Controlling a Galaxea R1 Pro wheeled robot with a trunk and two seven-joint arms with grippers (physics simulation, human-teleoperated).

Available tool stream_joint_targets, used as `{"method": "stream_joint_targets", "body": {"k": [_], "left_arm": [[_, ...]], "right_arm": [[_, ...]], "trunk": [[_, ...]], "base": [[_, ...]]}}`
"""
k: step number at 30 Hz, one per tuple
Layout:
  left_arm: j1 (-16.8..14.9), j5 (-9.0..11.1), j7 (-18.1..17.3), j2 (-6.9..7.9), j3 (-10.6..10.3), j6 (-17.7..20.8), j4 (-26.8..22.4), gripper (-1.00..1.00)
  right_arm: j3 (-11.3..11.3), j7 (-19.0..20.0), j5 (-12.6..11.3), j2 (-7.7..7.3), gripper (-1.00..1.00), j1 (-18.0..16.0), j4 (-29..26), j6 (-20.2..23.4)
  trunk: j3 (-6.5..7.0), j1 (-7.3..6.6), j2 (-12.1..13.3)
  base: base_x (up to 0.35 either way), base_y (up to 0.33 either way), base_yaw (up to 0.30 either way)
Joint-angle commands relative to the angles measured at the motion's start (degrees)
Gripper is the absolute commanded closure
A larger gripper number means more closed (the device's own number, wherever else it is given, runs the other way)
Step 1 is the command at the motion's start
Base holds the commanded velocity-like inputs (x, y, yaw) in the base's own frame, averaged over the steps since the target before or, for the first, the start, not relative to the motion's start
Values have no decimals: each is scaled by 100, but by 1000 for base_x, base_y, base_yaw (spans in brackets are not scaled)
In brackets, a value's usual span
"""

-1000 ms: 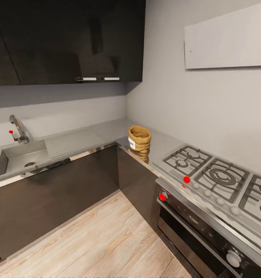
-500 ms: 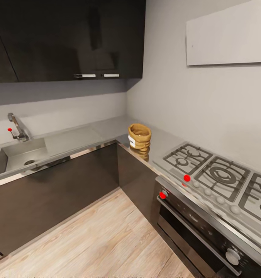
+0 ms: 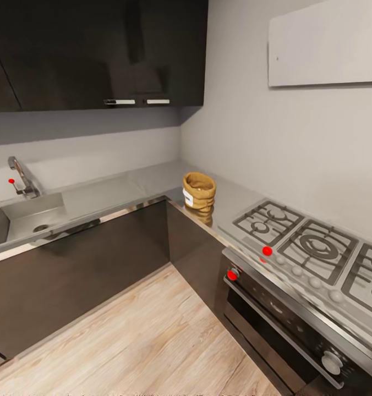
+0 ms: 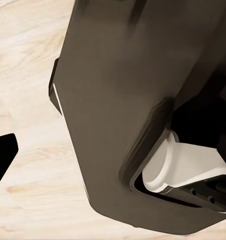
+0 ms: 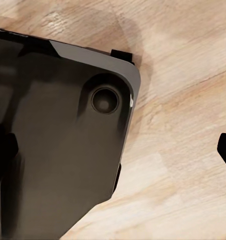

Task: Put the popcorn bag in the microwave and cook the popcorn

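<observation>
Whole head view shifting since the earlier frames: sink [image 3: 26,217] and tap [image 3: 22,177] sliding toward the left edge, white hood [image 3: 326,47] riding higher, so camera moving, not the things. Popcorn bag [image 3: 198,192] keeping its spot on the countertop [image 3: 125,187].

Task barely starting, judging by this: bag sitting untouched, nothing picked up, transfer to a microwave and heating all remaining. Approaching phase, most likely.

Bag standing upright near the inner corner of the L-shaped countertop, close to the front edge, between the sink side and the gas hob [image 3: 312,247], apart from both. Looking like a small tan burlap sack, rim rolled down, white label facing the sink side, faint reflection showing on the metal beneath. Contents impossible to make out.

Built-in oven [image 3: 285,324] sitting below the hob, pale knobs along the front.

Wrist views showing dark robot body over the wooden floor [image 5: 183,125]; pincer opening on either arm impossible to tell, no sign of anything held.
</observation>
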Motion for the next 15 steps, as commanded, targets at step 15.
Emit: {"method": "stream_joint_targets", "body": {"k": [15], "left_arm": [[-1, 8, 4, -5, 36, -6, -3, -100]], "right_arm": [[-49, 12, 40, -3, -100, -7, 17, -33]], "trunk": [[-143, 1, -5]], "base": [[0, 0, 0]]}}
